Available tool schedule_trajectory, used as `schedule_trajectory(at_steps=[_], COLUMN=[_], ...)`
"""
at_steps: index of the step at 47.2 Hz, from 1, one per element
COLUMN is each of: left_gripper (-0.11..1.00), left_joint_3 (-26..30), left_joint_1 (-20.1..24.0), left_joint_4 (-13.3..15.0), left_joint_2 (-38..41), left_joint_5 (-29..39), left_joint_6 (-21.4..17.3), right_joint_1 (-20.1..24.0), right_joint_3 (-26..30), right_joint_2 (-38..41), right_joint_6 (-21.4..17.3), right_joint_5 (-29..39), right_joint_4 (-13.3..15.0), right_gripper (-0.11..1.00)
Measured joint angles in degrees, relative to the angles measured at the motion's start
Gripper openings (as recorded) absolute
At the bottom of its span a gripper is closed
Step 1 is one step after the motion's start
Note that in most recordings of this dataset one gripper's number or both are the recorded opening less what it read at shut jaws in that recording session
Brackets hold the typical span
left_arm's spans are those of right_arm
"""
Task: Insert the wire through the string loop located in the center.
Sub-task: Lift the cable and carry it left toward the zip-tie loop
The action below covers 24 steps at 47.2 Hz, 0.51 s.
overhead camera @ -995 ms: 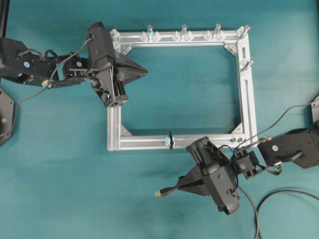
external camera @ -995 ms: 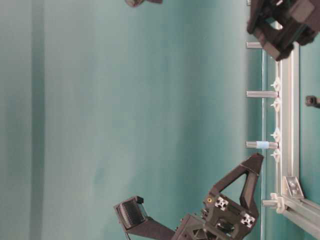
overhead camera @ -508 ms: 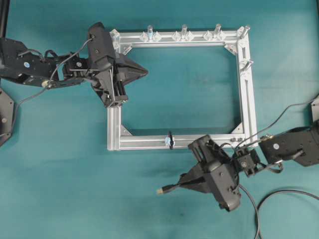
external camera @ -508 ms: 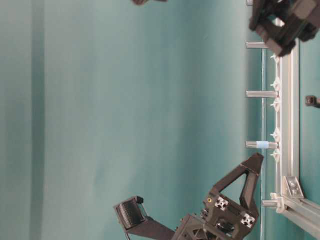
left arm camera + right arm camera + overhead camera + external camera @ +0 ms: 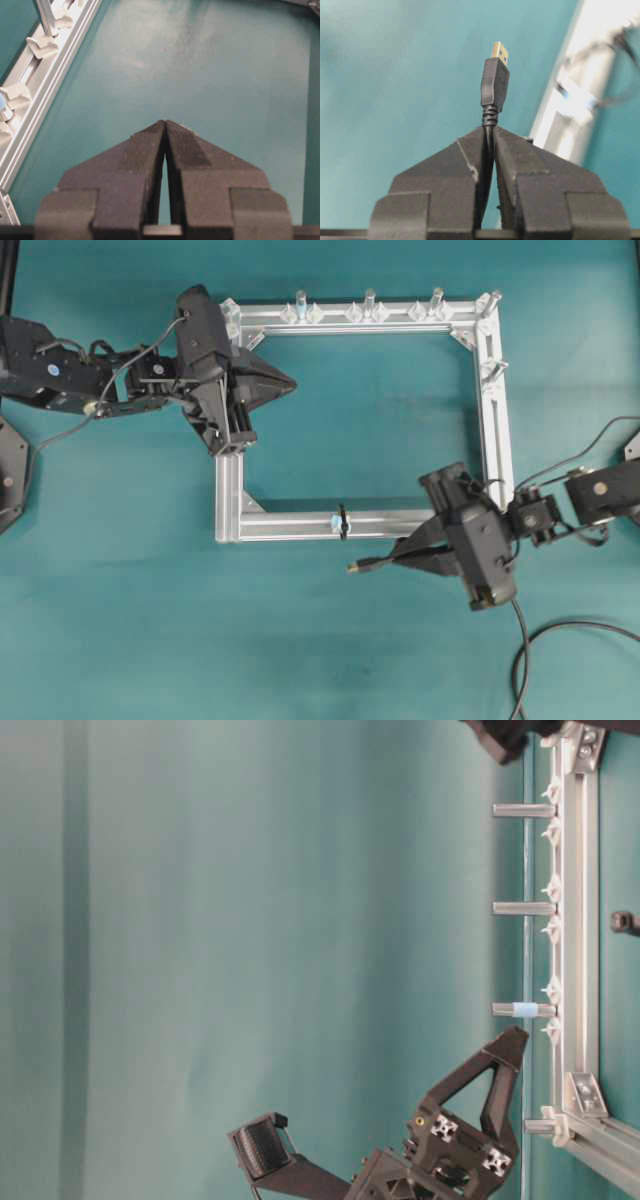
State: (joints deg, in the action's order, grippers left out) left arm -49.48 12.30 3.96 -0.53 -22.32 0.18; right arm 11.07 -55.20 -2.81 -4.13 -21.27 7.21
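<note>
My right gripper (image 5: 400, 553) is shut on the wire (image 5: 375, 562), a black cable with a gold plug tip (image 5: 353, 567) that sticks out to the left, just below the frame's near bar. In the right wrist view (image 5: 488, 131) the plug (image 5: 495, 82) points ahead, left of the blurred bar. The string loop (image 5: 342, 522) wraps the near bar with a pale blue piece beside it; it shows blurred at the right of the wrist view (image 5: 580, 97). The plug tip is slightly right of and below the loop. My left gripper (image 5: 292, 383) is shut and empty over the frame's left side; its tips meet (image 5: 165, 122).
The silver frame (image 5: 497, 430) lies flat, with upright posts (image 5: 369, 302) along its far bar and right bar. The wire's slack (image 5: 560, 635) curls at the lower right. In the table-level view the posts (image 5: 520, 908) and the left gripper show.
My right gripper has moved up and to the right with the wire, from below the frame to right against the near bar. The plug tip is now closer to the loop. The left arm has not moved.
</note>
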Motion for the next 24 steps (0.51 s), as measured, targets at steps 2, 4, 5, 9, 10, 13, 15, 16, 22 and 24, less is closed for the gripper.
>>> schedule_trajectory(at_steps=[2,4,5,9,10,13,15,16,22,24], left_gripper=[0.00,0.00,0.00,0.00,0.00,0.00,0.00,0.00,0.00,0.00], left_joint_3=[0.0,-0.1,-0.1,-0.1,-0.1,-0.1,-0.1,-0.1,-0.1,-0.1], left_joint_1=[-0.1,-0.1,-0.1,-0.1,-0.1,-0.1,-0.1,-0.1,-0.1,-0.1], left_joint_4=[0.0,0.0,0.0,0.0,0.1,0.0,0.0,0.0,0.1,0.0], left_joint_2=[0.0,0.0,0.0,0.0,0.0,0.0,0.0,0.0,0.0,0.0], left_joint_5=[0.0,0.0,-0.1,0.0,0.0,-0.1,0.0,-0.1,0.0,0.0], left_joint_6=[0.0,0.0,0.0,-0.1,0.0,0.0,0.0,0.0,0.0,-0.1], right_joint_1=[-0.6,-1.2,-1.5,-2.7,-3.0,-3.7,-4.0,-4.1,-4.4,-4.4], right_joint_3=[-0.8,-1.4,-1.8,-2.8,-2.9,-3.3,-3.5,-3.5,-3.6,-3.6], right_joint_2=[-0.7,-1.4,-1.7,-2.9,-3.2,-3.9,-4.1,-4.2,-4.3,-4.3], right_joint_6=[0.0,0.0,0.0,0.0,0.0,0.0,0.0,0.0,0.0,0.0], right_joint_5=[0.0,0.1,0.1,0.1,0.1,0.1,0.1,0.0,0.1,0.1], right_joint_4=[0.0,0.0,0.0,0.0,0.0,0.0,0.0,0.0,0.0,0.0], right_gripper=[0.07,0.07,0.07,0.07,0.07,0.07,0.07,0.07,0.07,0.07])
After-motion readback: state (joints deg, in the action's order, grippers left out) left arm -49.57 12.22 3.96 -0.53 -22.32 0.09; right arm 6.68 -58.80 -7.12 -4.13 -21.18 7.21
